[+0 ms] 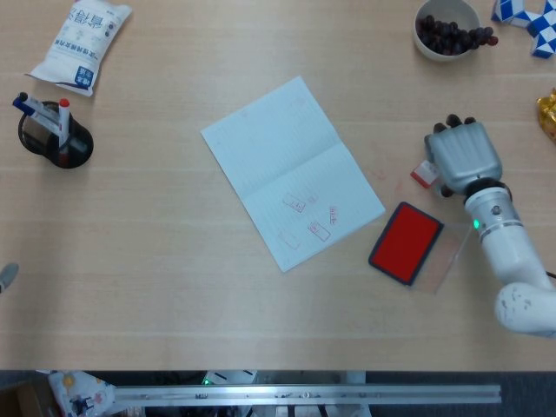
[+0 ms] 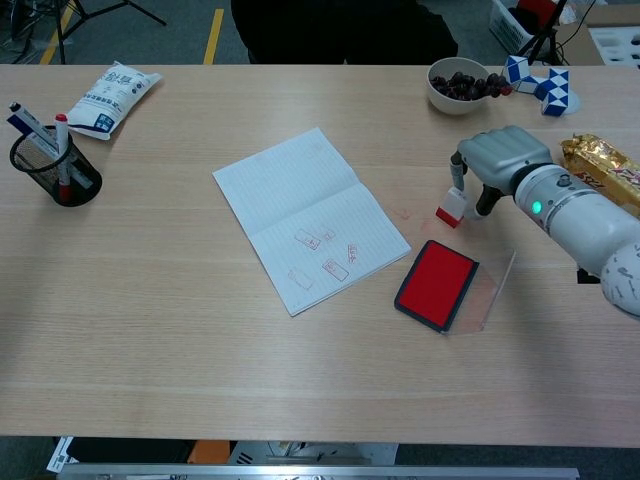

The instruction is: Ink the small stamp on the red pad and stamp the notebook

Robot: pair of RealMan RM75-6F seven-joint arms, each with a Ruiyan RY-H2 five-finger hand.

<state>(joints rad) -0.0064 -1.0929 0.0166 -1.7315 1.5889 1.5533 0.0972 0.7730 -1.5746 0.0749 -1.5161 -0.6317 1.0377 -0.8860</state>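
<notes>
Right hand [image 1: 463,155] sat over the small stamp [image 1: 423,174] on the right part of the worktop [image 1: 174,295], knuckles up. In the chest view the fingers [image 2: 458,170] curled down around the stamp's white top, with the thumb on its right side. Whether they actually gripped it or only flanked it could not be told from either view. Stamp stood upright on its red base, on the worktop, just beyond the far corner of the red pad [image 1: 406,242].

The red pad lay open, dark-rimmed, turned at a slant. Its clear lid [image 1: 448,254] rested flat against the pad's right edge. Faint red smudges marked the wood between stamp and notebook.

The notebook [image 1: 291,169] lay open near the middle, rotated so its spine ran diagonally. Several red stamp marks [image 1: 310,217] showed on the nearer page; the farther page looked unmarked.

Left hand was barely in view: only a grey tip [image 1: 7,276] at the left edge of the head view, its state unreadable.

Elsewhere: a black mesh pen cup [image 1: 54,136] with markers at far left, a white packet [image 1: 80,42] beyond it, a bowl of dark fruit [image 1: 447,28] at the far right, a blue-and-white twisty toy [image 1: 526,17] beside the bowl, and a gold foil wrapper [image 2: 605,170] near the right forearm.
</notes>
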